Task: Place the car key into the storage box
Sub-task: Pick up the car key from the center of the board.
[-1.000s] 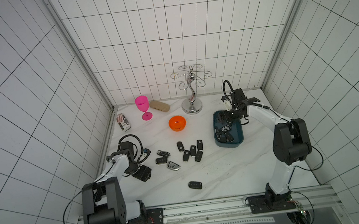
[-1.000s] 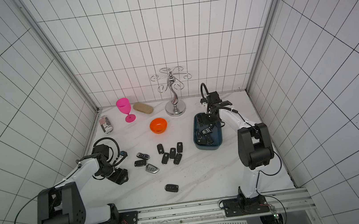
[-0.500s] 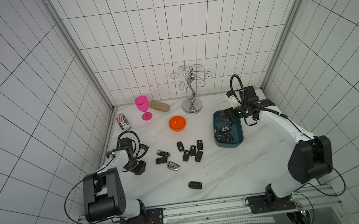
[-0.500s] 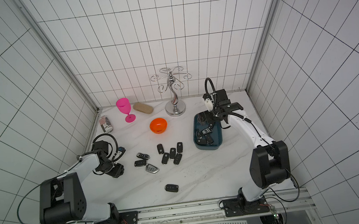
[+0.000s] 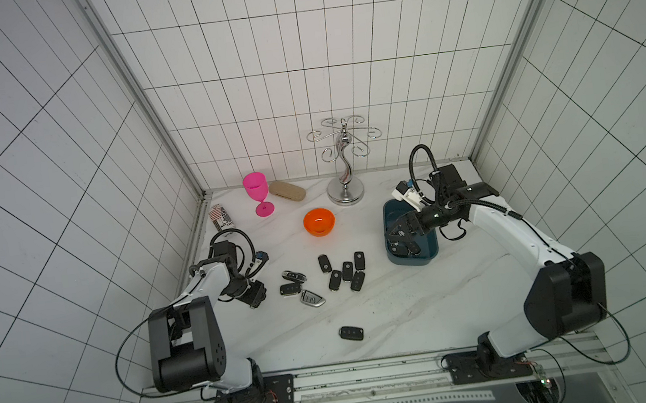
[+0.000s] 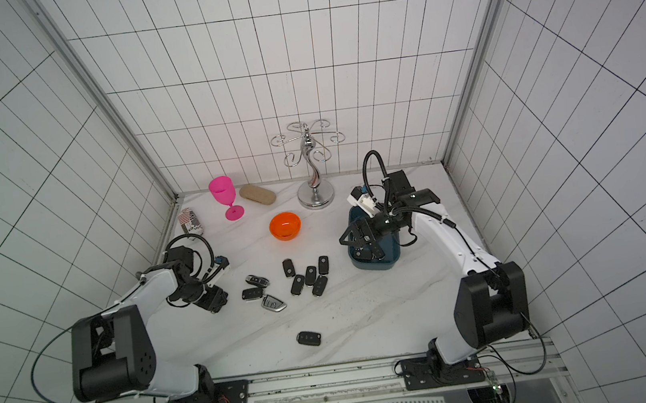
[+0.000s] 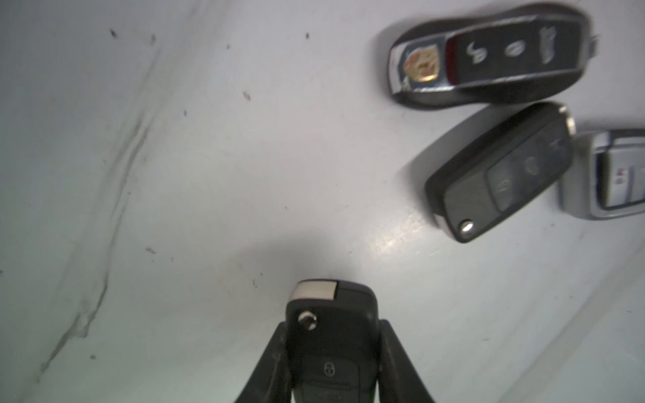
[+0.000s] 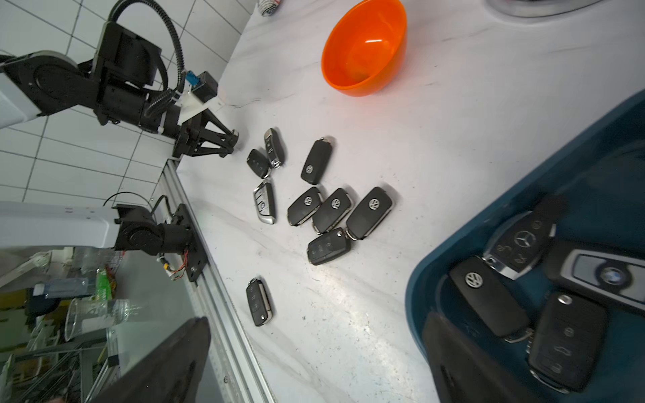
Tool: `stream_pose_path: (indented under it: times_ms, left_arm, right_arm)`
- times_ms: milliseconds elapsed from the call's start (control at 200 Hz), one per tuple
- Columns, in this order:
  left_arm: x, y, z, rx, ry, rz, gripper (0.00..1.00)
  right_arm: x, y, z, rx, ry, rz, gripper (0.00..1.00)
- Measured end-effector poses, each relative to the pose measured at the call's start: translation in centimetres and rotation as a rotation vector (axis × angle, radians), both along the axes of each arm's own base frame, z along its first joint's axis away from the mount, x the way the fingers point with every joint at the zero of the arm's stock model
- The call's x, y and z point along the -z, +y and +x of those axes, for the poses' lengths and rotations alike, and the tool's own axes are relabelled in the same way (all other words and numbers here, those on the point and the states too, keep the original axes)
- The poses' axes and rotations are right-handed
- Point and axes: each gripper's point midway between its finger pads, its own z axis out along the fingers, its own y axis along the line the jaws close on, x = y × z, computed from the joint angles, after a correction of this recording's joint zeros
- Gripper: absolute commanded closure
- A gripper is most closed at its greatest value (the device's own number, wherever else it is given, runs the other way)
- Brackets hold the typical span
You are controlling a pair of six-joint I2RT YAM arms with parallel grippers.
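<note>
Now that the left gripper [image 5: 258,299], wide a second ago, is clenched on a car key [image 7: 330,335] beside the loose keys [image 5: 343,275], transfer is enabled to the distant storage box [image 5: 428,255], overhung by the released right gripper [image 5: 399,235].

marble table [image 5: 410,313] | car keys [image 5: 347,270] (loose) | storage box [image 5: 414,260] | bowl [image 5: 319,222] | goblet [image 5: 255,185] | stand [image 5: 346,194]

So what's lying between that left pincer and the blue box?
Nine loose car keys: three by the left pincer, five nearer the storage box, one nearer the front edge, seen in both top views.
</note>
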Motion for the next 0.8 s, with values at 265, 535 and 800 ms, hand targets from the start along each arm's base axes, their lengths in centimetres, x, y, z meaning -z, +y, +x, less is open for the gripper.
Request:
stream_pose_path:
  times_ms: [265,535,800]
  left_arm:
    - [-12.9,-8.2,4.4,0.256,-0.392,-0.101,0.64]
    - [-14.9,-18.2,6.3,0.431,-0.411,-0.199,0.63]
    - [-13.0,-25.4,7.3,0.517,-0.342,-0.178,0.61]
  right_arm:
    - [-0.1,2.7,-1.1,-0.099,0.157,0.14,0.01]
    - [0.4,5.7,-0.1,-0.13,0.237,0.15,0.0]
    - [1.9,7.1,1.1,-0.092,0.227,0.086,0.01]
